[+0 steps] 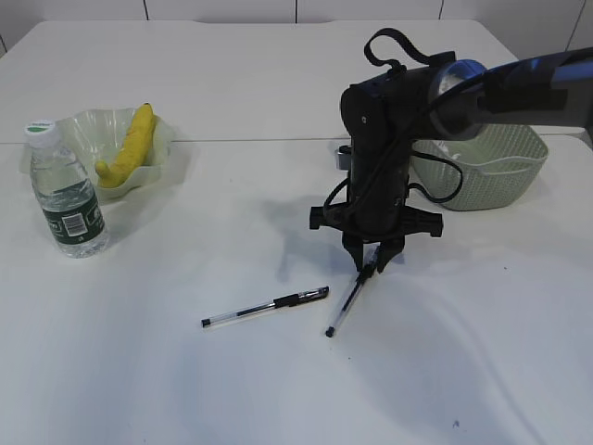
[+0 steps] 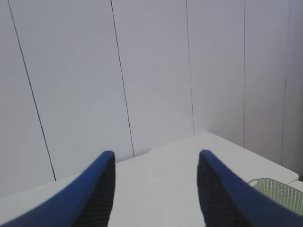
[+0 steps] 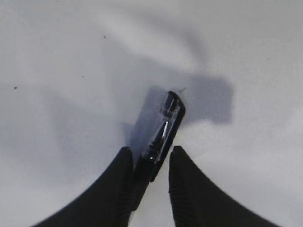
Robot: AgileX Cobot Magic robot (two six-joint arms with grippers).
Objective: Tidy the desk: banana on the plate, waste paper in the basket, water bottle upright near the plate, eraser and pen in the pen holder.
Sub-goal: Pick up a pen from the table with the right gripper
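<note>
Nearest on the white tabletop point(image 1: 185, 389) lies a clear-barrelled ballpoint pen with a black grip point(image 1: 266, 308), flat on the surface and pointing left to right. Just to its right, a second slim black-and-clear pen point(image 1: 345, 309) lies at a slant on the table, its upper end between the open fingers of the right gripper point(image 1: 372, 264). In the right wrist view, that black gripper point(image 3: 149, 161) has its two fingers part open over the barrel of this pen point(image 3: 163, 130), whose shadow falls on the table.

Farther back on the left stands a clear plastic water bottle with a green label and white cap point(image 1: 65, 190), upright, just in front of a pale green wavy-edged plate point(image 1: 171, 139). A yellow banana point(image 1: 130, 148) lies in the plate.

On the right, behind the black arm, sits a pale green woven plastic basket point(image 1: 500, 167); what it holds is hidden. A small grey object beside the arm's base is too covered to identify.

The left gripper point(image 2: 156, 189) is raised toward a panelled wall, its blue fingers spread apart with nothing between them.
</note>
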